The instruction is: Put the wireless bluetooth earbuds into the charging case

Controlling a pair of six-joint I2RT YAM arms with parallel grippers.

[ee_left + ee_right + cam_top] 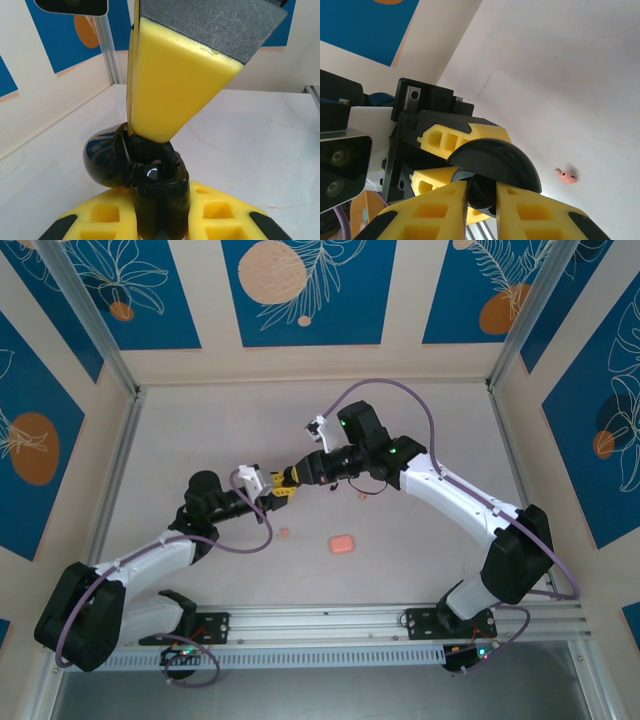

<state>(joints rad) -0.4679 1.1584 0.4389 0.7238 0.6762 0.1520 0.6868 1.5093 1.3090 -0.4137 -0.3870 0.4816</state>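
Note:
The pink charging case (pixel 342 543) lies shut on the table, in front of both grippers and apart from them. One tiny pink earbud (pixel 284 532) (pixel 566 175) rests on the table left of it. Above the middle of the table my left gripper (pixel 270 487) (pixel 162 222) is shut on a glossy black hinged case (pixel 162 195) whose domed lid (pixel 102 160) (pixel 495 162) stands open. My right gripper (pixel 296 478) (pixel 482 197) meets it tip to tip and is shut on a small black piece (pixel 482 192) at that case's mouth. Its yellow finger (pixel 175 80) hides the mouth in the left wrist view.
The white marbled table (pixel 420 420) is walled by blue-and-cream panels with metal posts at the corners. A metal rail (pixel 330 625) carrying the arm bases runs along the near edge. A purple cable (pixel 400 390) loops above the right arm.

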